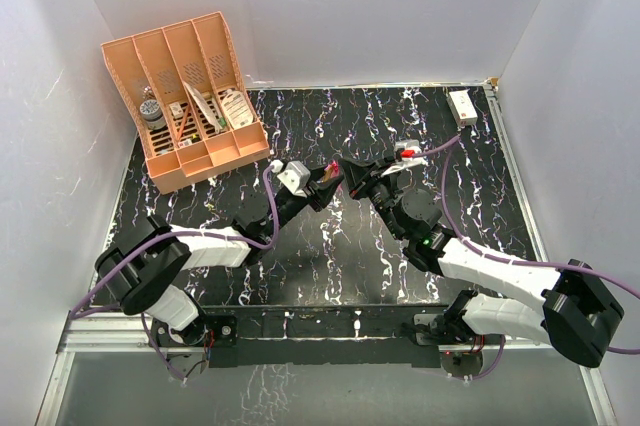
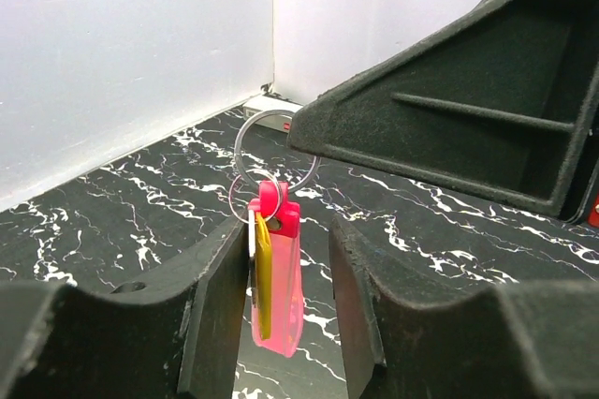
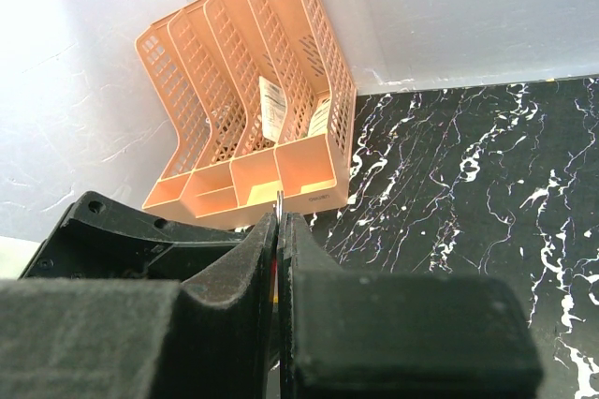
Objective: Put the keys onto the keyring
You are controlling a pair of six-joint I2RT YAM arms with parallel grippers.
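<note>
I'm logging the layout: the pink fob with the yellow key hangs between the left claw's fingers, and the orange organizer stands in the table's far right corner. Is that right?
Not quite: the orange organizer stands in the table's far left corner, as the top view shows. The pink fob with the yellow key does hang between the left claw's fingers.

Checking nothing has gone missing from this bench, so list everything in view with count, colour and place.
keyring: one, pink-red fob with silver rings, hanging in mid-air at the table's middle
key: one, yellow, flat against the fob
file organiser: one, peach, far left of the table
tags: at least two, white, in the organiser's slots
round object: one, grey, leftmost slot
small box: one, white, far right corner
table: one, black with white marbling
left pincer: one, black, open either side of the fob
right pincer: one, black, shut on the keyring's ring
</note>
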